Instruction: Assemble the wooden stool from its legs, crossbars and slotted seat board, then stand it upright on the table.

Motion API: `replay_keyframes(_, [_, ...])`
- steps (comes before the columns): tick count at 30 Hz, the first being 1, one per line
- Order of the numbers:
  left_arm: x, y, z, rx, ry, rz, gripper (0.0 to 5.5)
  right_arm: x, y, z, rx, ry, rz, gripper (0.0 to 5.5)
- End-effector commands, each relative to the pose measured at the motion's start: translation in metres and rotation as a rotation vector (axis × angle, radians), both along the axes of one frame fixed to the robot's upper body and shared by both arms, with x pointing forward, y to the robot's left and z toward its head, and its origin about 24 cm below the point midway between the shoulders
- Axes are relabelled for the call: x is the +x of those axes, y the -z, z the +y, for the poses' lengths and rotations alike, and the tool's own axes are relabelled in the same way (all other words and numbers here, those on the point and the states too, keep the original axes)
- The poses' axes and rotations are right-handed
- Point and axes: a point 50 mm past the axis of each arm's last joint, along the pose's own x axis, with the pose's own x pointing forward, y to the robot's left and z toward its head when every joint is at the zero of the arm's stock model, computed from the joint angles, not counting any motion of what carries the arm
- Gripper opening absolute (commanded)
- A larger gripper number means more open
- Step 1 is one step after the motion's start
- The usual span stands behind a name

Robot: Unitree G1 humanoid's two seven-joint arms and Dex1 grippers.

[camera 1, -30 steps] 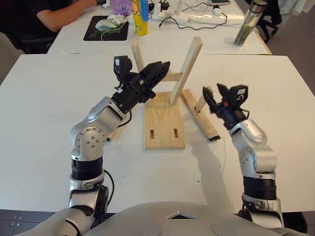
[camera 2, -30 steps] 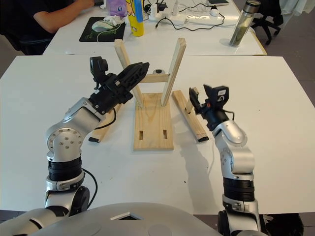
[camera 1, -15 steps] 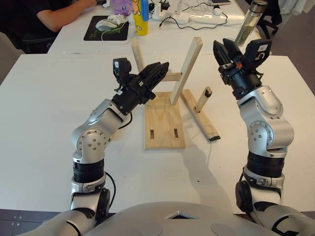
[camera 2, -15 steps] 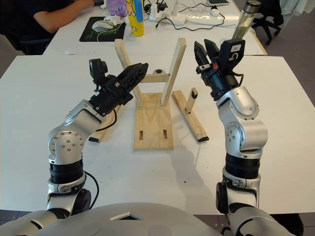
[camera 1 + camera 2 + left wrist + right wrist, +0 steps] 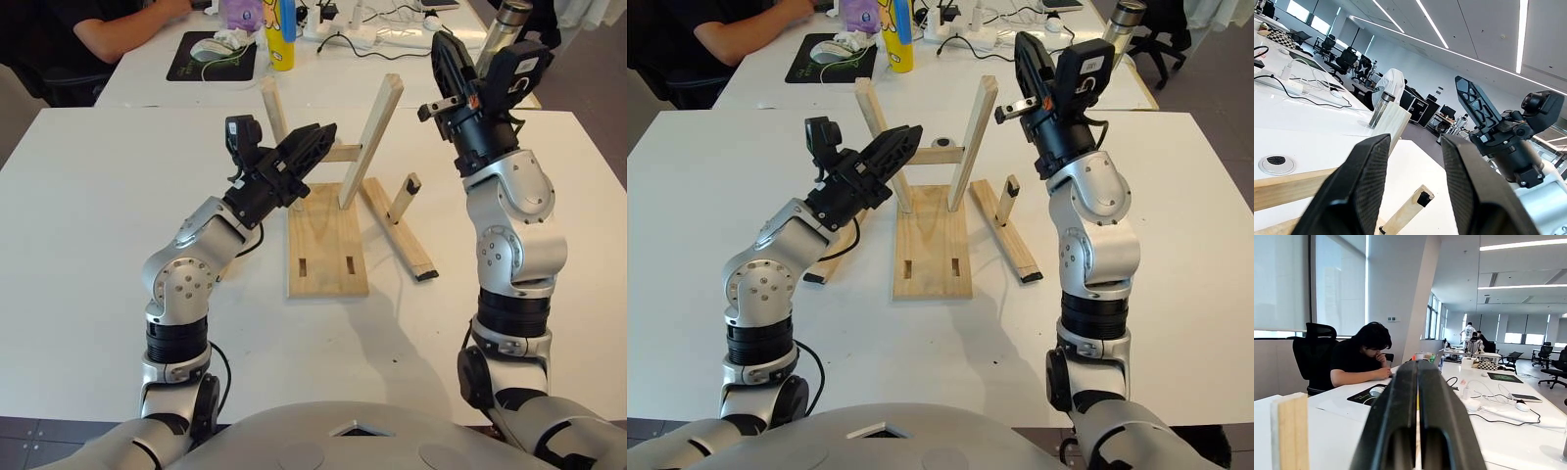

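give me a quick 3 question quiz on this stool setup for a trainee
1. True or false: the seat board lies flat on the table.
2. How many legs stand up from the board? A one, B two, C four.
3. Fill in: the right gripper is raised, with its jaws ____.
Key: 1 true; 2 B; 3 shut.

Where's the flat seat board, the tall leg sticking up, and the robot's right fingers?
seat board (image 5: 326, 235), left eye view, bare wood near its middle.
tall leg (image 5: 372, 142), left eye view, halfway up.
right fingers (image 5: 450, 62), left eye view, side of one finger.
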Motion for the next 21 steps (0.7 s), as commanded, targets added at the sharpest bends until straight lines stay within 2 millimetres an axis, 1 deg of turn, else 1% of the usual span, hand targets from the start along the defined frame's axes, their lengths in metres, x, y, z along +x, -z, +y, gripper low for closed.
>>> replay_keyframes(1, [0.002, -0.005, -0.003, 0.008, 0.015, -0.020, 1.90, -0.005, 0.115, -0.002, -0.010, 0.078, 0.520, 0.03])
replay_keyframes(2, [0.003, -0.006, -0.003, 0.006, 0.022, -0.021, 1.90, -0.014, 0.135, -0.003, 0.016, 0.101, 0.606, 0.03])
replay_keyframes(3, [0.004, -0.007, -0.003, 0.003, 0.026, -0.023, 1.90, -0.020, 0.145, -0.004, 0.012, 0.122, 0.633, 0.03])
replay_keyframes(4, [0.004, -0.008, -0.002, 0.005, 0.027, -0.024, 1.90, -0.022, 0.145, -0.002, 0.030, 0.118, 0.633, 0.03])
replay_keyframes(7, [0.003, -0.006, -0.001, 0.011, 0.025, -0.022, 1.90, -0.013, 0.125, -0.001, 0.027, 0.103, 0.552, 0.03])
replay_keyframes(9, [0.003, -0.006, -0.001, 0.011, 0.023, -0.020, 1.90, -0.008, 0.116, 0.000, 0.019, 0.093, 0.521, 0.03])
replay_keyframes(11, [0.003, -0.005, -0.001, 0.008, 0.022, -0.019, 1.90, -0.006, 0.113, 0.001, 0.009, 0.083, 0.512, 0.03])
replay_keyframes(18, [0.003, -0.005, -0.002, 0.006, 0.022, -0.022, 1.90, -0.001, 0.114, 0.000, -0.003, 0.082, 0.514, 0.03])
replay_keyframes(19, [0.004, -0.005, -0.002, 0.006, 0.022, -0.022, 1.90, -0.001, 0.110, 0.000, -0.003, 0.080, 0.494, 0.03])
replay_keyframes(21, [0.003, -0.005, -0.002, 0.005, 0.017, -0.022, 1.90, 0.002, 0.095, 0.000, 0.029, 0.063, 0.410, 0.03])
